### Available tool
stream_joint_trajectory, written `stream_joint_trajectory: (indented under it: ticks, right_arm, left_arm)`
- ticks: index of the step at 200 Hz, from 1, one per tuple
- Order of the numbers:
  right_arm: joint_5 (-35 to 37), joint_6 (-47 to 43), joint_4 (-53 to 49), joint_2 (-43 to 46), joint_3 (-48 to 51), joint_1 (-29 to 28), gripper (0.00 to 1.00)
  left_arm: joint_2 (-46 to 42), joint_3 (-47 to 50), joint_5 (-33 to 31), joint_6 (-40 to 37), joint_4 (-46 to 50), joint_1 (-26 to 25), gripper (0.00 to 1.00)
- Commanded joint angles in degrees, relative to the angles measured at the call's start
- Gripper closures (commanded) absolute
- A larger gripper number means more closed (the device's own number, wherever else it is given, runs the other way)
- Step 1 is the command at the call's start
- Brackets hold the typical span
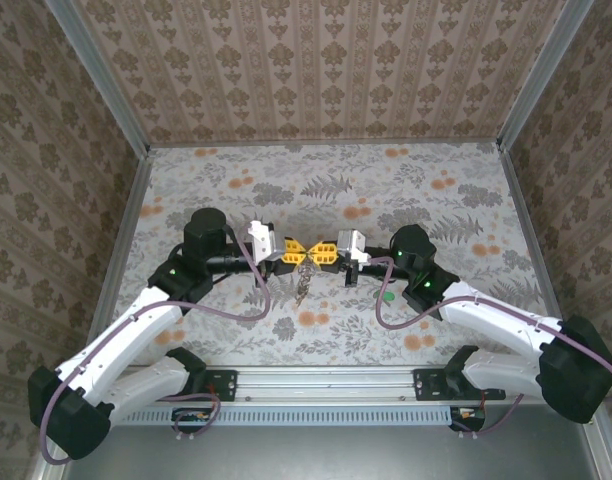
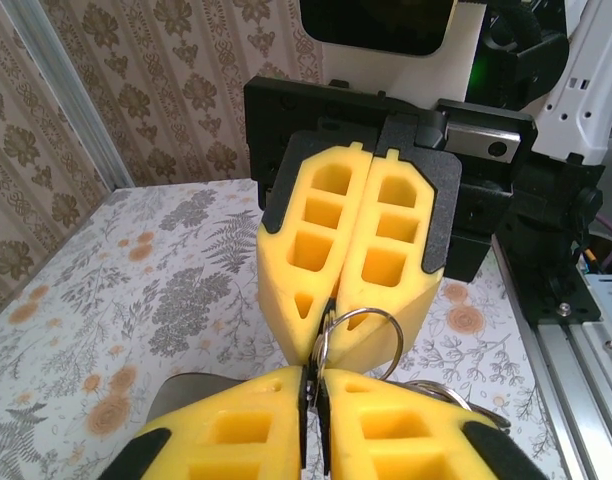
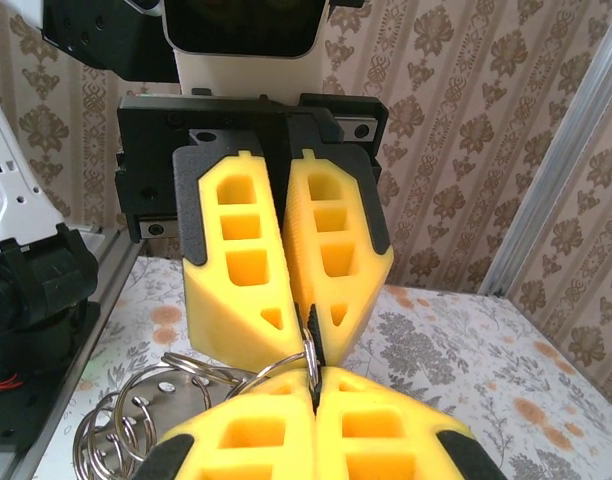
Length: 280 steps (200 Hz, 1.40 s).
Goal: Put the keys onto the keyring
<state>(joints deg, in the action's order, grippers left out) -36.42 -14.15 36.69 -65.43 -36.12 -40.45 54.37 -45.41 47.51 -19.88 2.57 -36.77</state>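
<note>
My two grippers meet tip to tip above the middle of the table, the left gripper [image 1: 294, 251] coming from the left and the right gripper [image 1: 320, 250] from the right. A thin silver keyring [image 2: 394, 334] stands on edge between them. My left gripper [image 2: 314, 375] is slightly open around its rim, and the right gripper [image 3: 314, 378] is shut on the same keyring [image 3: 274, 364] from the other side. A bunch of further metal rings [image 3: 126, 425] and a flat metal piece with holes [image 3: 176, 402] hangs below [image 1: 302, 285]. I cannot pick out the keys in that bunch.
The floral table [image 1: 326, 180] is walled in by patterned panels at the back and both sides. A metal rail [image 1: 326, 380] runs along the near edge between the arm bases. A small green thing [image 1: 386, 295] lies on the table by the right arm.
</note>
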Motion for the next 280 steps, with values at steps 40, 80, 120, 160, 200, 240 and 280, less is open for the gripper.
stream_joint_trajectory:
  ticks: [40, 80, 120, 160, 200, 240, 280]
  right_arm:
    - [0.5, -7.8, -4.5, 0.9, 0.0, -1.9, 1.00]
    - [3.6, -13.1, -10.2, 2.1, 0.0, -0.9, 0.78]
    - [3.6, -16.1, -15.6, 2.2, -1.8, -0.7, 0.74]
    - [3.9, -15.6, -15.4, 2.7, -2.1, -0.7, 0.74]
    - [3.7, -16.0, -16.0, 4.1, -2.6, -0.6, 0.79]
    - [0.5, -16.7, -18.1, 3.4, -3.7, -0.6, 0.78]
    - [0.4, -16.8, -18.1, 2.9, -4.4, -0.6, 0.80]
  left_arm:
    - [-1.9, 1.2, -2.6, -2.7, -2.0, -3.4, 1.00]
    - [-4.5, 2.0, -9.4, -7.2, 2.8, -3.7, 1.00]
    - [-5.2, 2.9, -8.0, -8.2, 1.8, -3.8, 1.00]
    - [-4.0, 1.6, -7.1, -11.2, 5.1, -4.0, 1.00]
    - [-3.7, 1.5, -5.9, -13.2, 5.9, -4.1, 1.00]
    - [-3.5, 1.2, -6.1, -13.1, 6.0, -4.3, 1.00]
    - [-3.0, 0.8, -5.5, -13.3, 6.7, -4.3, 1.00]
